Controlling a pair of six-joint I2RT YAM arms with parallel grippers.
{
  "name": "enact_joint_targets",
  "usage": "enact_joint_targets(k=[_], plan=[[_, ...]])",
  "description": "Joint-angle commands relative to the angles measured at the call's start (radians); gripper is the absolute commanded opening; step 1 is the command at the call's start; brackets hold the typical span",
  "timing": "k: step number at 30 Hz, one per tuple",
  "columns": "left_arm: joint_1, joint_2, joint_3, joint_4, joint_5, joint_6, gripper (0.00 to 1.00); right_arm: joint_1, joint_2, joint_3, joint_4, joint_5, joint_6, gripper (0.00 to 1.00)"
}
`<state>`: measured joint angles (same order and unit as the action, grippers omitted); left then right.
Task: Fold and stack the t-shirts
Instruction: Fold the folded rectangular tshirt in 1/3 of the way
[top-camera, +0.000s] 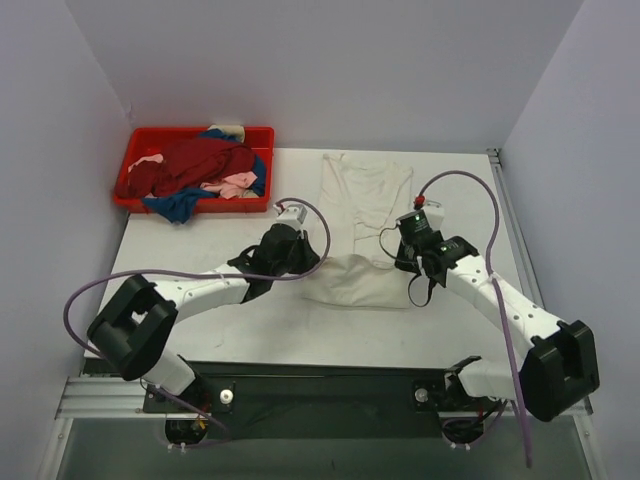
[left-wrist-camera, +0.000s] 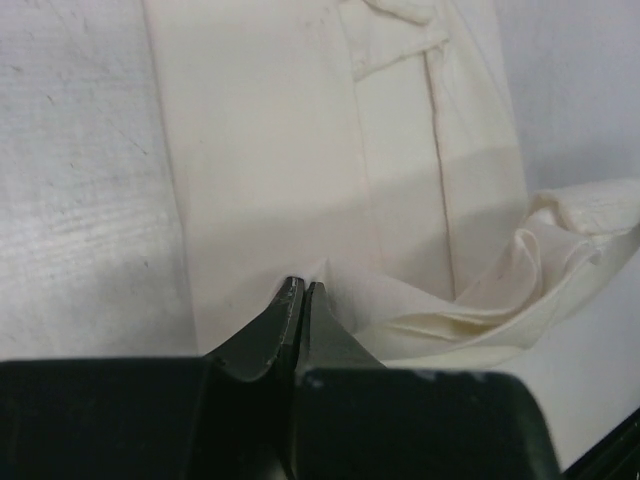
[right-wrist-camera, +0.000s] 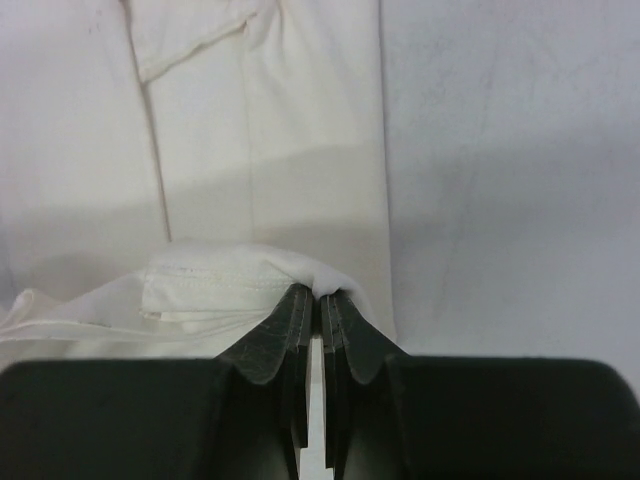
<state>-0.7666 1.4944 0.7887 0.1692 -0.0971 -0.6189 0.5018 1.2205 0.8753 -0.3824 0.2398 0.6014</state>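
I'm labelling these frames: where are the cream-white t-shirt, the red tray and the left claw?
cream-white t-shirt (top-camera: 365, 195): top view, flat middle of the cloth.
red tray (top-camera: 240, 205): top view, near wall.
left claw (left-wrist-camera: 303, 287): left wrist view, between the shut fingertips.

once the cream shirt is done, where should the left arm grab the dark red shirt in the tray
Probably the raised bunch of the dark red shirt, coming straight down from above. It lies crumpled on top of the heap with no flat hem showing, and the walls of the red tray would block a sideways approach.
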Motion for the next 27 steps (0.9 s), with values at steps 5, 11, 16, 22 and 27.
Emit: enact_joint_targets(k=[5,11,16,22,27], plan=[[0.144,0.239,0.222,0.144,0.173,0.036,0.0,-0.152,0.233,0.198,0.083,-0.12,-0.118,0.0],[0.228,0.443,0.421,0.156,0.258,0.042,0.0,-0.239,0.462,0.393,0.1,-0.195,-0.158,0.0],[0.282,0.546,0.524,0.141,0.3,0.05,0.0,-0.281,0.58,0.499,0.096,-0.218,-0.172,0.0],[0.303,0.596,0.577,0.147,0.332,0.056,0.0,-0.312,0.622,0.528,0.088,-0.214,-0.173,0.0],[0.316,0.606,0.598,0.133,0.327,0.053,0.46,-0.332,0.655,0.568,0.065,-0.232,-0.181,0.28]])
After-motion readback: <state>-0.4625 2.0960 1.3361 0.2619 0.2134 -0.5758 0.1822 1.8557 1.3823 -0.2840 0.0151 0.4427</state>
